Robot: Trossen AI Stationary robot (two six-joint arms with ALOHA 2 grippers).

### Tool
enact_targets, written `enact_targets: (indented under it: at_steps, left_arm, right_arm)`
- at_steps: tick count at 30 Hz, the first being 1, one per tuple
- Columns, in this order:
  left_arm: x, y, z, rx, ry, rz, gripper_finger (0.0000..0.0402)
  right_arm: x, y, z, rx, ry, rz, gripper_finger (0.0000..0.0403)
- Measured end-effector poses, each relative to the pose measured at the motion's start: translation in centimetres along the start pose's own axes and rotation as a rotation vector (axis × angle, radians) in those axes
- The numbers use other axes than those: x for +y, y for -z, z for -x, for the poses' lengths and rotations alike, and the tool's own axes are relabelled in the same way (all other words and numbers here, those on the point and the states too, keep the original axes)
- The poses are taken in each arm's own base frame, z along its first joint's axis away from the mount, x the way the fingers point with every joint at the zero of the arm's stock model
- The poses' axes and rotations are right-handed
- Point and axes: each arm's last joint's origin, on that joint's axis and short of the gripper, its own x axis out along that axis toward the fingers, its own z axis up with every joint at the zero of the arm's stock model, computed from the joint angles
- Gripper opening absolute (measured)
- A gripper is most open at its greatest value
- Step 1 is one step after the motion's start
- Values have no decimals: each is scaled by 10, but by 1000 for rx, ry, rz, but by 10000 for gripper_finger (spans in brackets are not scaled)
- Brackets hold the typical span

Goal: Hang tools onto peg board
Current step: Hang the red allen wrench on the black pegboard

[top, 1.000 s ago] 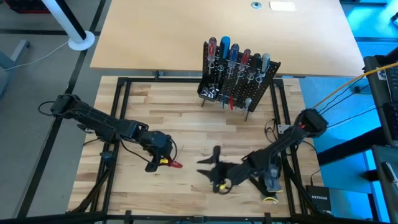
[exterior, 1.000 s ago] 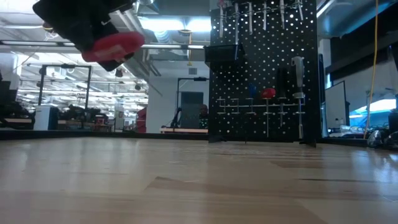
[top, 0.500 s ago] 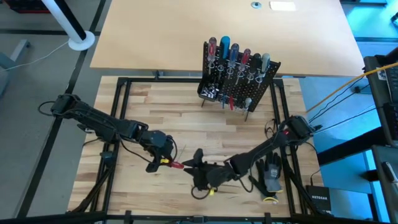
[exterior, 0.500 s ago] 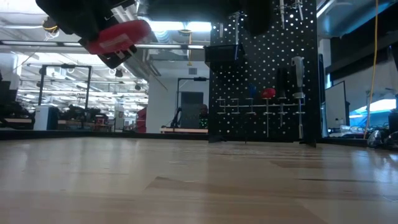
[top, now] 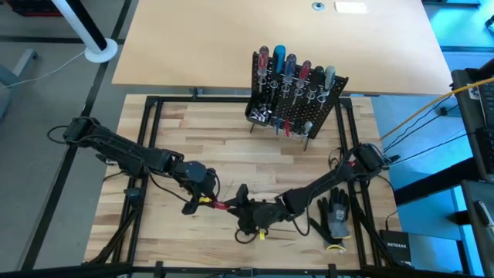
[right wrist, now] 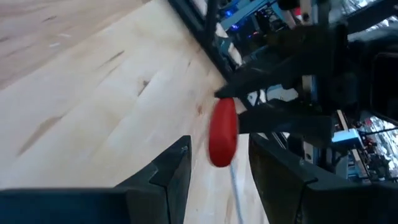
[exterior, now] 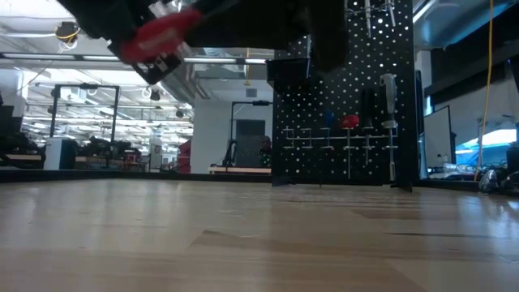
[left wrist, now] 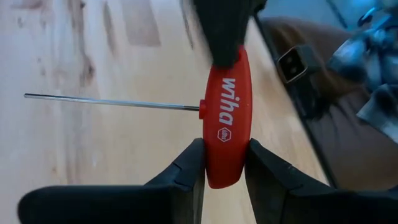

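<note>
My left claw [left wrist: 225, 163] pinches the red-handled screwdriver [left wrist: 225, 121]; my right claw [right wrist: 219, 163] gapes around it. Releasing early could drop it onto the table [top: 208, 139].

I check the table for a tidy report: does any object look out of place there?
Yes. A black-and-grey work glove lies flat on the wooden table near the right arm. It is no tool, and it lies apart from the peg board.

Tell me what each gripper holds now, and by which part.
The left gripper holds the red-handled tool by its handle. The right gripper is open around that handle.
</note>
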Motion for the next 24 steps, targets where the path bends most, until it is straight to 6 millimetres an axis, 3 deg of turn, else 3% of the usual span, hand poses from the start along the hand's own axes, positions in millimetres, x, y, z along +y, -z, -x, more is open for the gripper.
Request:
enact_targets:
  at_steps: [15,24]
  left_arm:
    - [4,-8,2,-71,25,95,85]
    - [4,-8,2,-72,24,100,86]
  right_arm:
    - [-3,0,-8,-55,32,8,158]
    - [-3,1,-8,-25,71,4,83]
